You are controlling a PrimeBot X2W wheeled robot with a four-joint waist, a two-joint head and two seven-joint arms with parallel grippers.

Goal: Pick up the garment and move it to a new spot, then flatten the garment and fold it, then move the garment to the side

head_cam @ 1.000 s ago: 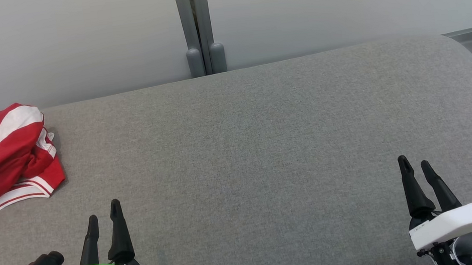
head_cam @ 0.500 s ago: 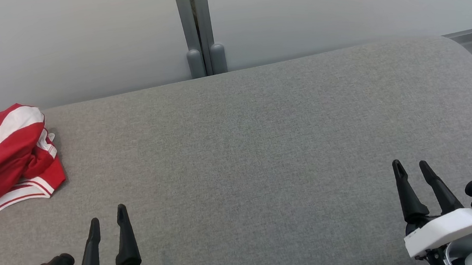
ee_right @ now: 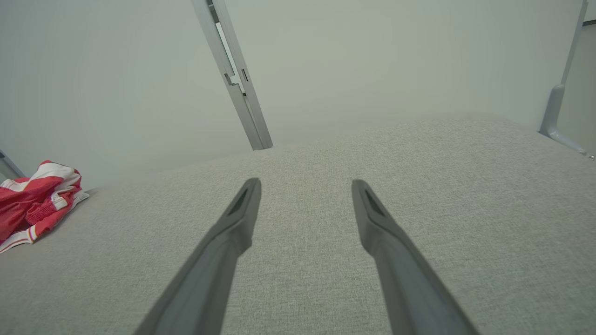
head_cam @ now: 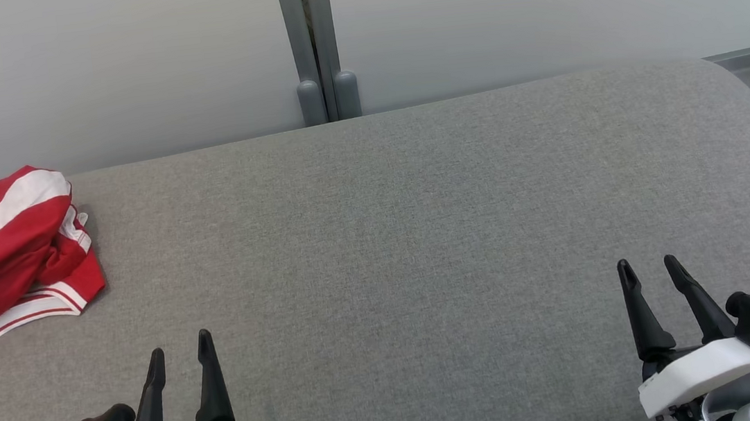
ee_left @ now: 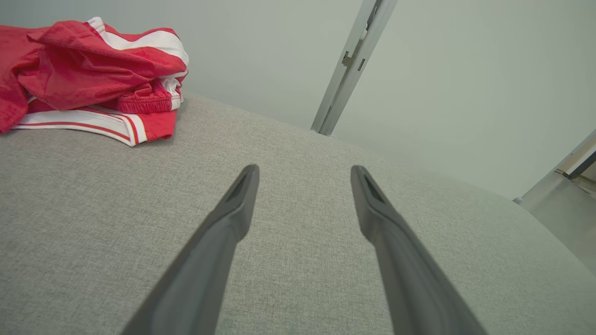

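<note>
The garment [head_cam: 7,256] is red with white stripes. It lies in a bunched heap at the far left of the grey pad [head_cam: 419,234], close to the pad's far edge. It may be a pair of shorts, but it is too bunched up to be sure. Nothing is touching it.

The left claw [head_cam: 180,342] is at the near left, over the pad. Its two dark fingers are spread apart and hold nothing. The garment is farther off and more to the left, well apart from it.

The right claw [head_cam: 647,262] is at the near right. Its fingers are spread apart too, with nothing between them.

Behind the pad is a pale wall [head_cam: 535,5] with a grey post [head_cam: 315,42] going up near the middle.
</note>
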